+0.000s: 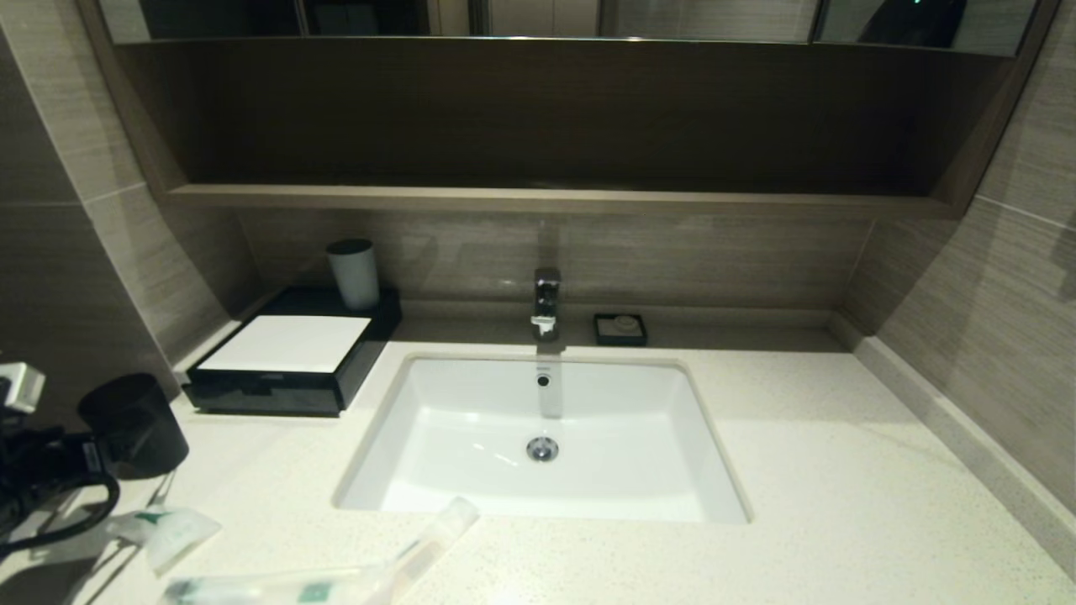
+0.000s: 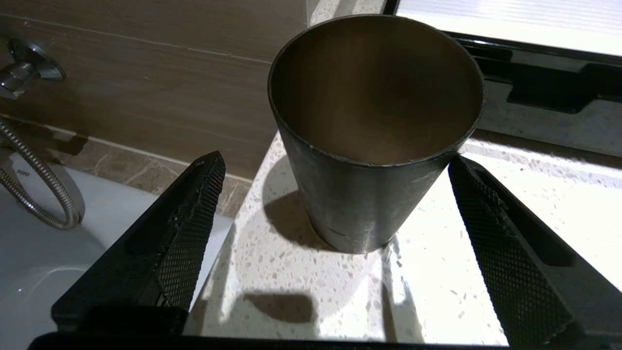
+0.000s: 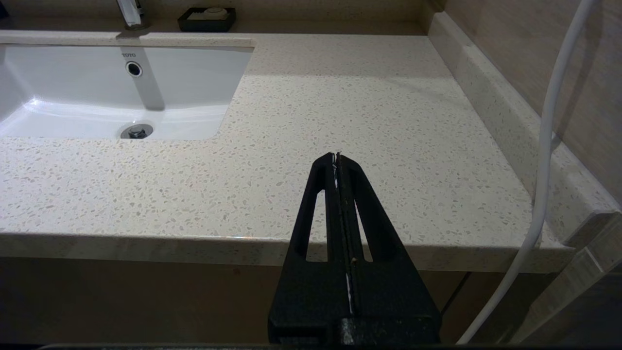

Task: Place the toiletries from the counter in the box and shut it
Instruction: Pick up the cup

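Several toiletry packets lie at the counter's front left: a small white-and-green sachet (image 1: 168, 533), a long clear packet (image 1: 286, 586) and a pale tube (image 1: 433, 529). The black box (image 1: 277, 382) with a white top face stands left of the sink; it also shows in the left wrist view (image 2: 539, 82). My left gripper (image 2: 335, 163) is open, its fingers (image 2: 189, 233) on either side of a dark metal cup (image 2: 376, 131) standing on the counter, apart from it. The cup also shows in the head view (image 1: 134, 424). My right gripper (image 3: 336, 155) is shut and empty over the counter's front right edge.
The white sink (image 1: 471, 504) with its tap (image 1: 546, 302) fills the counter's middle. A grey cup (image 1: 353, 273) stands on a black tray behind the box. A soap dish (image 1: 620, 328) sits by the back wall. A white cable (image 3: 544, 160) hangs at right.
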Controlling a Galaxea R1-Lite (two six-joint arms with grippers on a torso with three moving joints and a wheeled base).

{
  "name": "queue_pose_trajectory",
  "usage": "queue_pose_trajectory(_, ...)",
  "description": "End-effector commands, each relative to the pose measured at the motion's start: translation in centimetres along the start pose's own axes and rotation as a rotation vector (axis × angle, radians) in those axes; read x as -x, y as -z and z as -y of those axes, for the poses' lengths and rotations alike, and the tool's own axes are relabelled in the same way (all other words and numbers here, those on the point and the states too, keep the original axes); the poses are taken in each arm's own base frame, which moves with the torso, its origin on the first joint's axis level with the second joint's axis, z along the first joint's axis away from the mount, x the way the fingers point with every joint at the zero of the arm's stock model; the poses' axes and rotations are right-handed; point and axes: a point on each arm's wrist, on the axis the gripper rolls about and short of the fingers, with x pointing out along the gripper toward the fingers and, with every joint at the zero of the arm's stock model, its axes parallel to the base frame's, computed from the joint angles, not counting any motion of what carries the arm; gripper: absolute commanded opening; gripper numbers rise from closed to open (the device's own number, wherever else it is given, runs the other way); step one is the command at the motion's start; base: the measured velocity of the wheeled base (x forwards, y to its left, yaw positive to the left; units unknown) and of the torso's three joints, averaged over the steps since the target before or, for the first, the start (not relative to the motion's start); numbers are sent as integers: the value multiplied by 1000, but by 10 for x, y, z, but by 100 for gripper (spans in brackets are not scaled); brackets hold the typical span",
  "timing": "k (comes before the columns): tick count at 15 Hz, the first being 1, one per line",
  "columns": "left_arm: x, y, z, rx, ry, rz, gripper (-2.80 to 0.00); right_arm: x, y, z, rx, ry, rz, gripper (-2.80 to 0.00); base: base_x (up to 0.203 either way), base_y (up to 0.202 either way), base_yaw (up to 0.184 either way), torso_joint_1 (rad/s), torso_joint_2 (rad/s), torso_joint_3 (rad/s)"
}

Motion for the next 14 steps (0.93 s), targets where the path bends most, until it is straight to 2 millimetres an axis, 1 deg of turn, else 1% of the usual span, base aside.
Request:
queue_pose_trajectory(1,-7,2,-2,-1,5,-1,0,0,0,0,0,0,2,-280,0,0,0,0,0,0)
queue_pose_trajectory(4,-6,5,1,11,93,-21,0,0,0,0,0,0,1,-280,0,0,0,0,0,0)
queue_pose_trajectory(6,-6,6,1,12,105,-29,0,0,0,0,0,0,2,-280,0,0,0,0,0,0)
queue_pose_trajectory(7,-7,5,3,11,112,-28,-5,0,0,0,0,0,0,-280,0,0,0,0,0,0)
queue_pose_trajectory(8,-7,5,3,10,113,-30,-280,0,0,0,0,0,2,-280,0,0,0,0,0,0)
queue_pose_trajectory(14,-11,3,2,4,114,-18,-280,0,0,0,0,0,2,-280,0,0,0,0,0,0)
